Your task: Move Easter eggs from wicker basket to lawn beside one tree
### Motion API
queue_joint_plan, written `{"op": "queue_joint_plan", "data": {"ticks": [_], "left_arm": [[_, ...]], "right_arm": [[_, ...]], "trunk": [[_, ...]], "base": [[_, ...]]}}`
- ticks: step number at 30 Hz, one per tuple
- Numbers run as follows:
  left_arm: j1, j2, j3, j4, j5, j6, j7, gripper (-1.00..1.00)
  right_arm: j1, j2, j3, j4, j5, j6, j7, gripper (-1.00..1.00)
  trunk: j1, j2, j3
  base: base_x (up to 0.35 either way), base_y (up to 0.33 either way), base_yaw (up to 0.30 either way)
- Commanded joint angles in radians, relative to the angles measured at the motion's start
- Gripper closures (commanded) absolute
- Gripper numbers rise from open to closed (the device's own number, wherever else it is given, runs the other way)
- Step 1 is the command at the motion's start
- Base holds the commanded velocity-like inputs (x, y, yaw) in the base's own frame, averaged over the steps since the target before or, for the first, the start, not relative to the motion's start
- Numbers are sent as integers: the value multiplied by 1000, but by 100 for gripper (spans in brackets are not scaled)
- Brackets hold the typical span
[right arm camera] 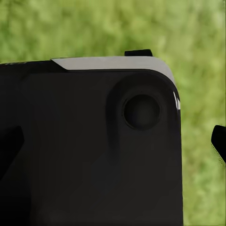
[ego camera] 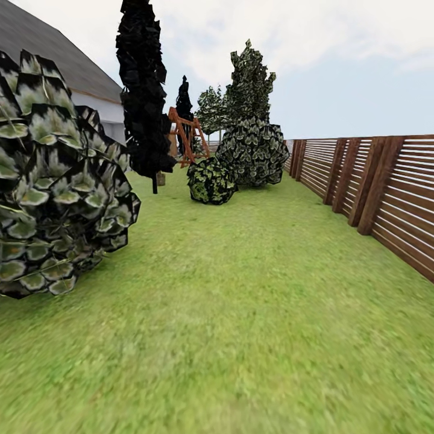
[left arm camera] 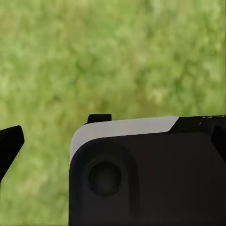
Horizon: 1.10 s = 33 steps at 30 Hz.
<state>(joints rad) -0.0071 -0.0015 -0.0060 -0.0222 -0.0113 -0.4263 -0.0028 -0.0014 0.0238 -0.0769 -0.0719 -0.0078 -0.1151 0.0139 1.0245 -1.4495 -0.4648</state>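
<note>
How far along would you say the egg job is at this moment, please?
Nothing looks done: the head view shows open lawn, bushes, a black tree and the fence. Nothing is in hand; both wrist views look down at grass past dark robot bodywork. Finding the basket, taking out the eggs and placing them all remain.

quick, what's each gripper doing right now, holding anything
Left gripper: fingers spread apart over the lawn, open, nothing between them.
Right gripper: mostly hidden behind a dark housing; cannot be told.
</note>
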Motion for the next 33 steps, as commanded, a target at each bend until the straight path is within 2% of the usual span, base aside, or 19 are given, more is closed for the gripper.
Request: {"op": "queue_joint_plan", "data": {"ticks": [1, 12, 33], "left_arm": [[-1, 0, 0, 1, -1, -3, 0, -100], [-1, 0, 0, 1, -1, -3, 0, -100], [-1, 0, 0, 1, -2, -3, 0, -100]], "right_arm": [[0, 1, -7, 0, -1, -3, 1, -100], [0, 1, -7, 0, 0, -3, 1, -100], [0, 1, -6, 0, 0, -3, 1, -100]], "trunk": [[0, 0, -1], [0, 0, -1], [0, 0, -1]], "base": [[270, 0, 0], [270, -10, 0], [269, -71, 0]]}}
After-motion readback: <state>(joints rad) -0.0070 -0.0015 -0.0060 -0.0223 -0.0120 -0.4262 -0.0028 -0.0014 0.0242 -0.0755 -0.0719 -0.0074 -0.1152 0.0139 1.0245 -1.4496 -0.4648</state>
